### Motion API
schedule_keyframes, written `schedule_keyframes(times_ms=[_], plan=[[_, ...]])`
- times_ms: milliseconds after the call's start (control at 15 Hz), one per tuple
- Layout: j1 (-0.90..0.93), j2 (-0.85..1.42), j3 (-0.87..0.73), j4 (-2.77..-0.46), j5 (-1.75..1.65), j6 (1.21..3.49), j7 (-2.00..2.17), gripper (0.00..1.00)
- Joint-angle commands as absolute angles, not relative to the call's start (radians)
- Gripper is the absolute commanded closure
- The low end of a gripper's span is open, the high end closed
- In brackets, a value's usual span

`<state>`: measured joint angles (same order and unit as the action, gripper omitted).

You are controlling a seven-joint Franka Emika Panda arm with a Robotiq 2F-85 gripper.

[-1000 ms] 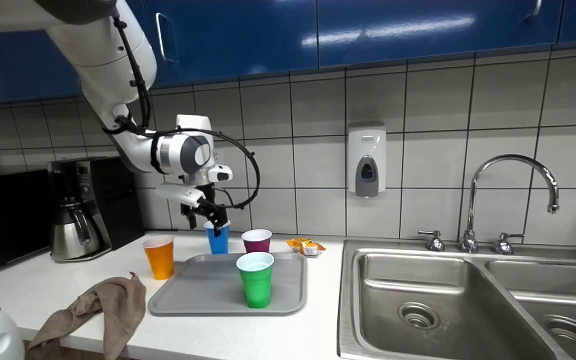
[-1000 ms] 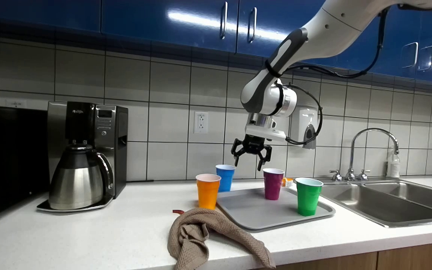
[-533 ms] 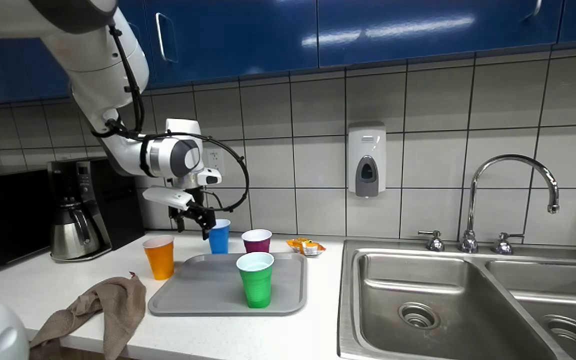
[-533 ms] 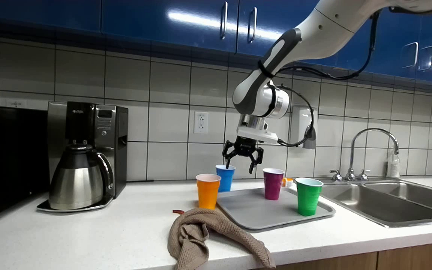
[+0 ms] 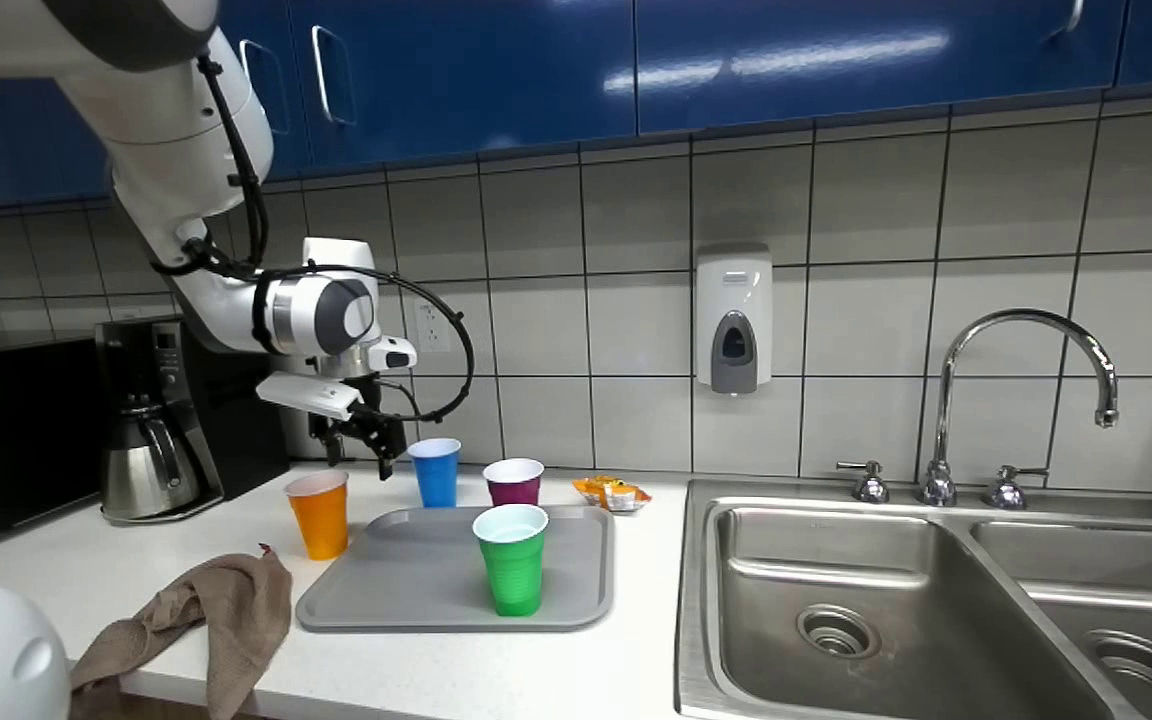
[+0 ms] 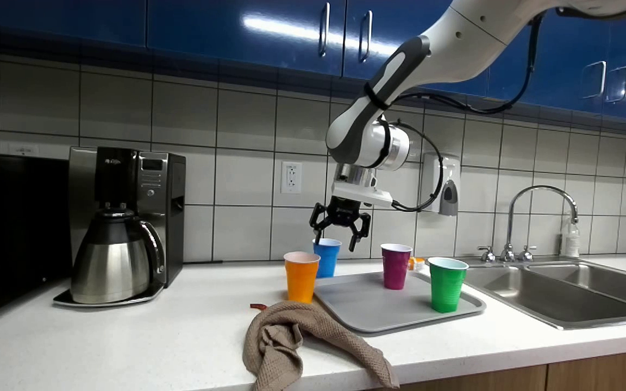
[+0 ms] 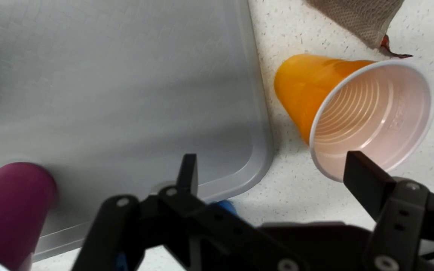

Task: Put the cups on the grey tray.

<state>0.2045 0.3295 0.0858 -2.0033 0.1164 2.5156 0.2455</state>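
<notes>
The grey tray (image 5: 416,595) lies on the counter. A green cup (image 6: 446,288) stands upright near the tray's front right and a purple cup (image 6: 395,269) stands at its back. An orange cup (image 5: 320,522) stands upright on the counter beside the tray. A blue cup (image 5: 436,478) stands on the counter behind the tray. My gripper (image 6: 335,246) is open and empty, above the area of the blue and orange cups. In the wrist view, the orange cup (image 7: 303,82) overlaps one fingertip and the blue cup (image 7: 227,205) is mostly hidden behind the other finger.
A brown towel (image 6: 283,342) lies at the counter's front edge near the orange cup, with a small red object (image 6: 258,307) by it. A coffee maker (image 6: 128,244), an orange packet (image 5: 612,493) and a sink (image 5: 836,590) are around. Blue cabinets (image 5: 476,70) hang above.
My gripper has moved left in both exterior views and slightly down, still open. It has passed the blue cup toward the orange one. The cups, tray and towel have not moved.
</notes>
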Motion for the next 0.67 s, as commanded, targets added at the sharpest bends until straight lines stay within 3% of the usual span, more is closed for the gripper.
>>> schedule_keyframes(times_ms=[0,600], plan=[[0.217,0.329,0.104,-1.982,0.099,2.471,0.261,0.0],[0.278,0.364,0.09,-1.972,0.01,2.464,0.314,0.0]])
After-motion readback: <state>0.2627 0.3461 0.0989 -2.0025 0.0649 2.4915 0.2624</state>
